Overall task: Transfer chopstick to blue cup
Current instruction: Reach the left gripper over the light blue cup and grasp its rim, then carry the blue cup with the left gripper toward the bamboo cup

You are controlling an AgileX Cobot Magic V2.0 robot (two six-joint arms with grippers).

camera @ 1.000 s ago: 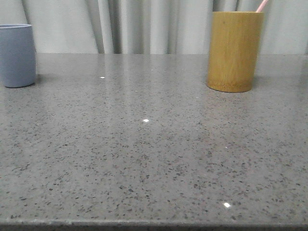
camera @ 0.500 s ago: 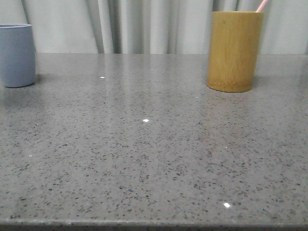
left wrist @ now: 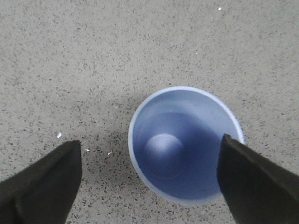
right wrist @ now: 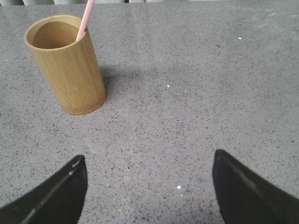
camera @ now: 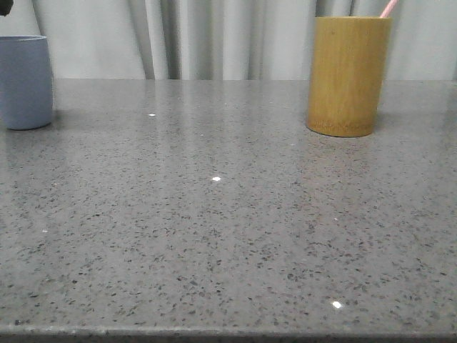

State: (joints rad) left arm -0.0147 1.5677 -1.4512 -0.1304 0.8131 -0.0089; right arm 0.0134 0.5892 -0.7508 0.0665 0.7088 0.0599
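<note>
Left tool point(left wrist: 149, 186) hangs spread wide over the empty blue cup point(left wrist: 186, 144) at far left. Far right, the chopstick point(right wrist: 85, 19) leans in the bamboo holder point(right wrist: 67, 65); right tool point(right wrist: 149, 186) gapes nearby. Light, stiff, slippery: I'd pinch its exposed top.

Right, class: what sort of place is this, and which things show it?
Probably a staged test bench, not a kitchen: a bare grey speckled countertop, a plain curtain backdrop, and just a blue cup and bamboo holder.

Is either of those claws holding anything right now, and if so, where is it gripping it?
Nothing is held. The left gripper is open above the empty blue cup; the right gripper is open, the chopstick standing in the bamboo holder.
</note>
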